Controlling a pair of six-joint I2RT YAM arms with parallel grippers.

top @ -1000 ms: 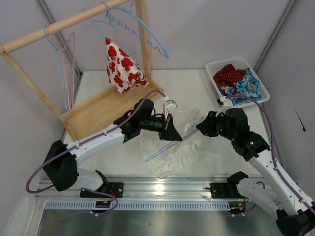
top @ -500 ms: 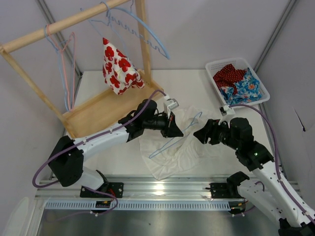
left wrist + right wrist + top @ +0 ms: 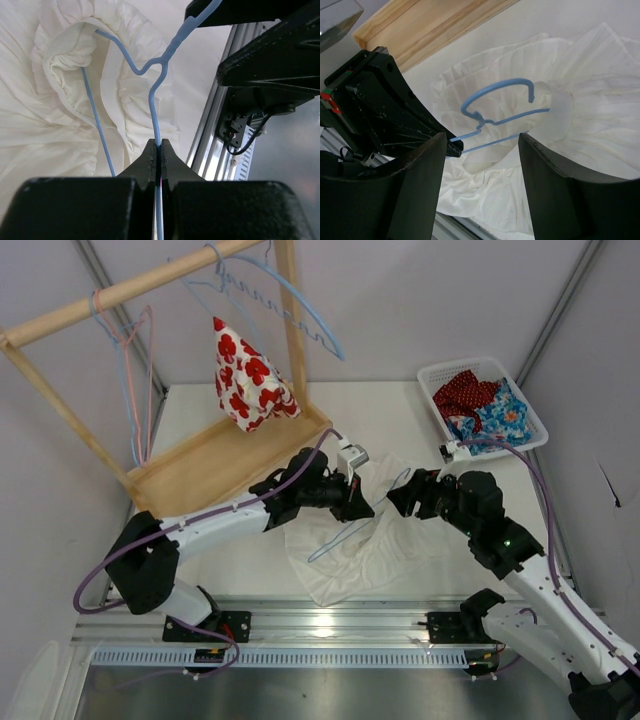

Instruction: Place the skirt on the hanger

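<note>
A white skirt lies crumpled on the table between the two arms. My left gripper is shut on the wire of a light blue hanger, just below its hook. In the left wrist view the hanger runs up from the left gripper, and one arm of it goes into a rolled opening of the skirt. My right gripper stands open just right of the hook. In the right wrist view the right gripper has nothing between its fingers, and the hanger lies over the skirt beyond.
A wooden rack stands at the back left with a red-flowered garment and spare hangers on its rail. A white basket of coloured clothes sits at the back right. A metal rail runs along the near edge.
My right gripper has opened. The left gripper has lowered the hanger a little. The flowered garment has swung slightly.
</note>
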